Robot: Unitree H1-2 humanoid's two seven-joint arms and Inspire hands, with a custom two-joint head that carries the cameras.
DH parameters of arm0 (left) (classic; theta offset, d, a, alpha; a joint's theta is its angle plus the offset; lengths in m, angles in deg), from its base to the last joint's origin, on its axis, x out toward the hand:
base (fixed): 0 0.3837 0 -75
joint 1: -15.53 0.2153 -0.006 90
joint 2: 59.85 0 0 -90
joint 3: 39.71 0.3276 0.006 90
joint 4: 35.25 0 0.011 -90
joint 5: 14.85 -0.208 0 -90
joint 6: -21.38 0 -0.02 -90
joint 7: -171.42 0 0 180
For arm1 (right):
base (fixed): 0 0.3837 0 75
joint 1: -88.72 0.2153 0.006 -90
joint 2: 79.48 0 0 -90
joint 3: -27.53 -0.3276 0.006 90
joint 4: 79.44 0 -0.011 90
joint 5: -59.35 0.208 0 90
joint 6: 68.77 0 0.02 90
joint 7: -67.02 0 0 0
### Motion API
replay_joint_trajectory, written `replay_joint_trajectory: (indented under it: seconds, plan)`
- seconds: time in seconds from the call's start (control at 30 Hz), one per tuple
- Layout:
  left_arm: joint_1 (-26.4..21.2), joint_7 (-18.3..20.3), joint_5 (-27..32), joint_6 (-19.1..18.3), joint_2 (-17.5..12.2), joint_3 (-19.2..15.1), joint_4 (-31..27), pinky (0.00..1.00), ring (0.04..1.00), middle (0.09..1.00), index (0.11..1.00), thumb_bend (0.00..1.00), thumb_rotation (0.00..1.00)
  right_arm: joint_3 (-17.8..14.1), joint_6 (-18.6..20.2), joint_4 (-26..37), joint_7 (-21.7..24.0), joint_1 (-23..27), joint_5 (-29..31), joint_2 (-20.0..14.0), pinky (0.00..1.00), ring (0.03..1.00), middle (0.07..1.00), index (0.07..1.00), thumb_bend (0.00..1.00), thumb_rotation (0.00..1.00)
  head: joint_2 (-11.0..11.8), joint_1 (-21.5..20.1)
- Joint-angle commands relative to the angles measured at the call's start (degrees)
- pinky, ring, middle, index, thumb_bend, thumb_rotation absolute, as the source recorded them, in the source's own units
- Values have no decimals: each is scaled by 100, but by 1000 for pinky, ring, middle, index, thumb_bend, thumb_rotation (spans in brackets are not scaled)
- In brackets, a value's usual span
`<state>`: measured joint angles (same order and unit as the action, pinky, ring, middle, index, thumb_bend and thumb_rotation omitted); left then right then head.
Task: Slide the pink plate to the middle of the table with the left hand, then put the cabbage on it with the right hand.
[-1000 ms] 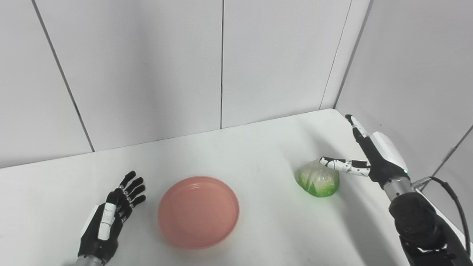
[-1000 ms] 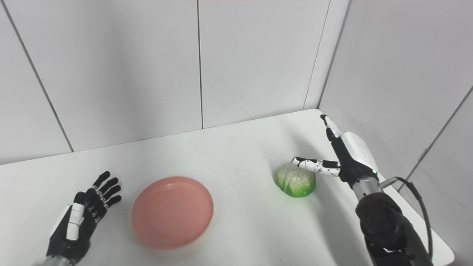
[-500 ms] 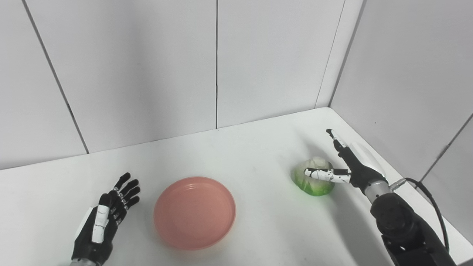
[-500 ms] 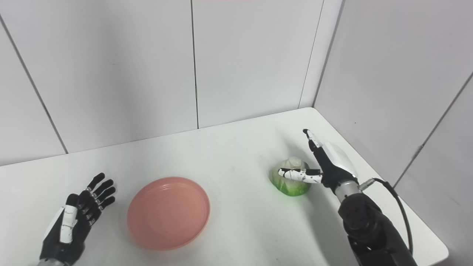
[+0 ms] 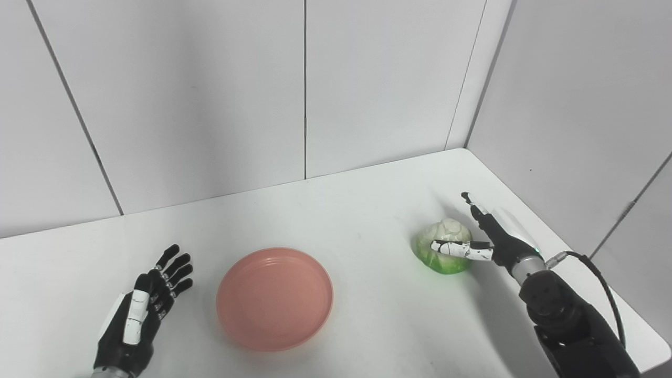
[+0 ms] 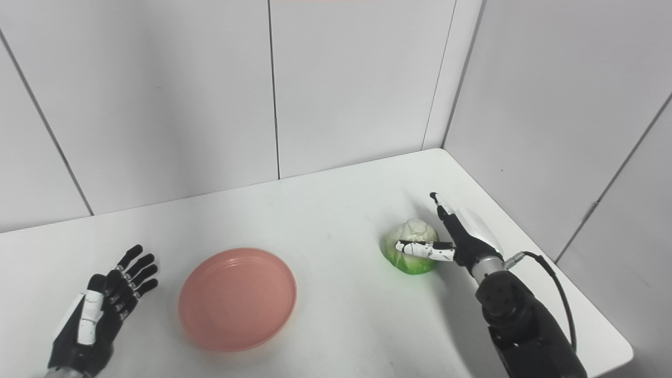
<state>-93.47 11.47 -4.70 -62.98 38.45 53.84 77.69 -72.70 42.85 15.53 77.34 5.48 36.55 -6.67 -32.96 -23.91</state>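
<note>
The pink plate (image 5: 274,297) lies flat near the middle of the white table (image 5: 341,210), nothing on it. A green and white cabbage (image 5: 442,245) sits to its right. My right hand (image 5: 493,239) is open right beside the cabbage: the thumb reaches across the cabbage's near side, the fingers stretch out past its right side. The cabbage rests on the table. My left hand (image 5: 139,315) is open at the lower left, fingers spread, a short gap away from the plate's left rim.
White wall panels (image 5: 304,89) close the table at the back and on the right. The table's right edge (image 5: 604,283) runs close behind my right arm. A black cable (image 5: 604,273) loops off the right forearm.
The camera has shifted, so the whole scene has slid. My right hand has dropped lower and closed in on the cabbage, thumb now against its near side. The plate has stayed put.
</note>
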Motion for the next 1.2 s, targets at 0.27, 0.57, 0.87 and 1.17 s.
replay_joint_trajectory:
  seconds: [0.27,0.57,0.87,1.17]
  plan:
    - [348,-117,-99,-488,-210,-83,210,884,909,914,910,910,941,150,-346,-236,-195,276,-55,-321,848,947,971,996,1000,585,-43,11]
    - [338,-164,-167,-523,-208,-63,216,882,908,916,915,944,933,380,-432,-301,-251,384,-166,-340,846,930,950,972,1000,592,-52,27]
    - [360,-183,-160,-600,-195,-70,121,888,911,920,917,938,937,421,-663,-398,-70,444,201,-395,858,907,907,887,1000,464,-96,17]
    - [370,-143,-123,-690,-213,-73,57,879,911,922,921,931,934,531,-1182,-768,-467,576,48,-298,491,498,481,508,545,5,-122,29]
